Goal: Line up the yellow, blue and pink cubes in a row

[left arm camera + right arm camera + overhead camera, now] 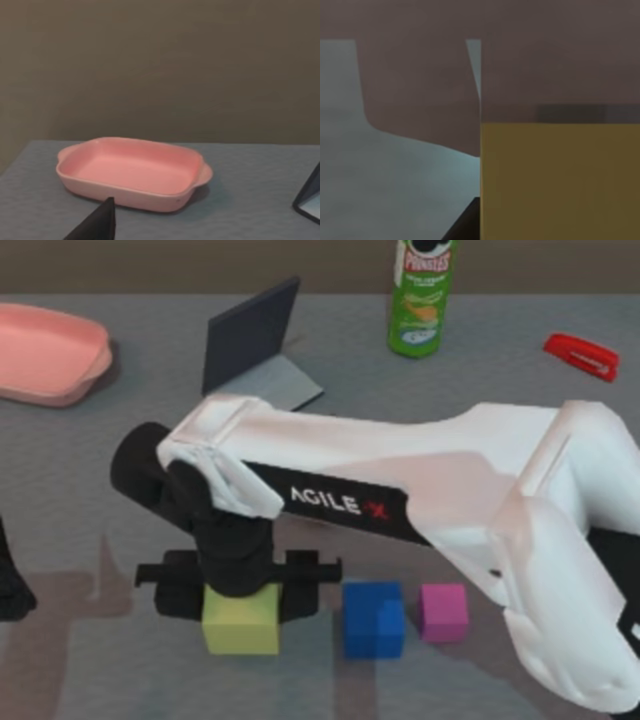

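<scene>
Grey tabletop (pixel 80 450) fills the top view, the right arm reaching across it. Its right gripper (pixel 240 585) sits on the yellow cube (pixel 241 625) at lower centre; whether the jaws pinch it I cannot tell. Just right stand the blue cube (pixel 373 619) and pink cube (pixel 443 611), close together. A clean release would seem to need yellow's front edge level with theirs, then a straight lift. The left gripper (pixel 10 590) waits at the left edge.

From the left wrist, the pink tray (pixel 132 172) shows, well clear, with the laptop's edge at the right.

From the right wrist, yellow fills the lower right, open table beside it.
</scene>
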